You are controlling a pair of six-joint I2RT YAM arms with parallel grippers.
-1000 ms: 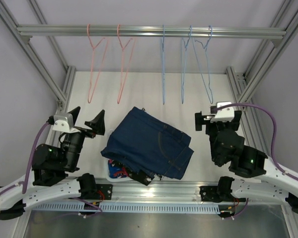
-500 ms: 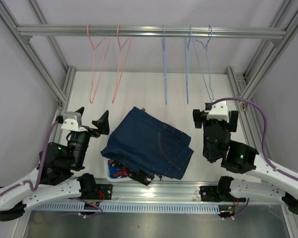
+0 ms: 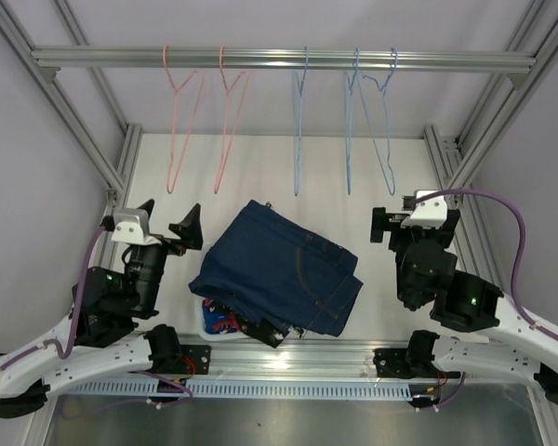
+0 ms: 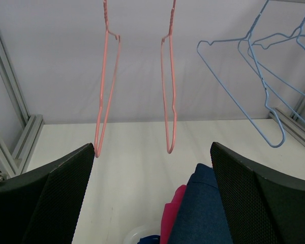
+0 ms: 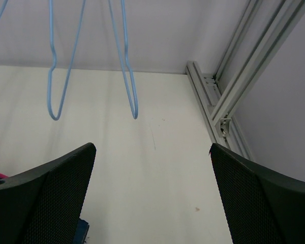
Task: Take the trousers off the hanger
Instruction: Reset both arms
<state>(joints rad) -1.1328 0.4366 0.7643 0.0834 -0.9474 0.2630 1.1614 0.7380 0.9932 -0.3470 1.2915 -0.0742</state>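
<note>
The dark blue denim trousers lie on top of a pile at the table's front middle; they also show in the left wrist view. Beneath them peek a pink garment, a blue red-white patterned one and a black white-patterned one. Two pink hangers and three blue hangers hang bare on the rail. My left gripper is open and empty left of the pile. My right gripper is open and empty right of it. No white black-print garment shows.
A white bin holds the bottom of the pile. An aluminium rail spans the top, with frame posts at both sides. The blue hangers' lower ends hang ahead of the right gripper.
The right gripper has shifted slightly right; the blue hangers are swaying. The left gripper has shifted slightly. The pile has not moved.
</note>
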